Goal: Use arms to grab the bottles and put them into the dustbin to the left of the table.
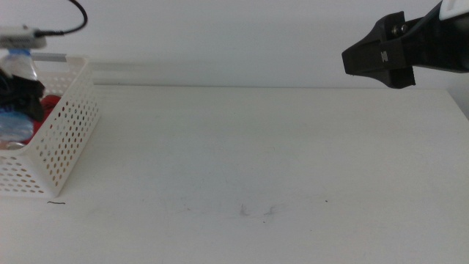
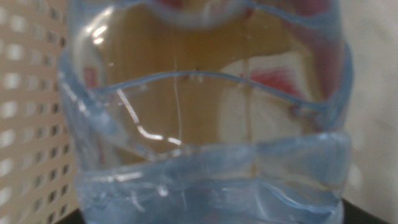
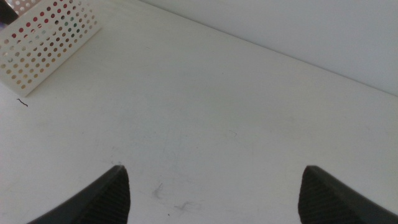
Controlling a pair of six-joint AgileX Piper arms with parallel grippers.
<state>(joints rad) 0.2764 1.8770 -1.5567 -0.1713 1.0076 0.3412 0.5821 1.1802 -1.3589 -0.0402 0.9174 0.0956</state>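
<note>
The white perforated dustbin (image 1: 62,132) stands at the table's (image 1: 256,147) left edge. My left gripper (image 1: 20,92) is down inside it, shut on the clear water bottle (image 1: 23,70). That bottle (image 2: 205,124) fills the left wrist view, with yellow and red shapes showing through it and the dustbin wall (image 2: 31,112) beside it. Part of a red can (image 1: 50,104) shows inside the dustbin. My right gripper (image 1: 381,55) hangs open and empty above the table's far right; its jaws stand wide apart (image 3: 214,199) over bare tabletop.
A black cable (image 1: 69,22) loops above the left arm's white wrist casing (image 1: 18,33). Faint scuff marks (image 1: 256,211) lie near the table's front middle. The dustbin (image 3: 50,43) shows far off in the right wrist view.
</note>
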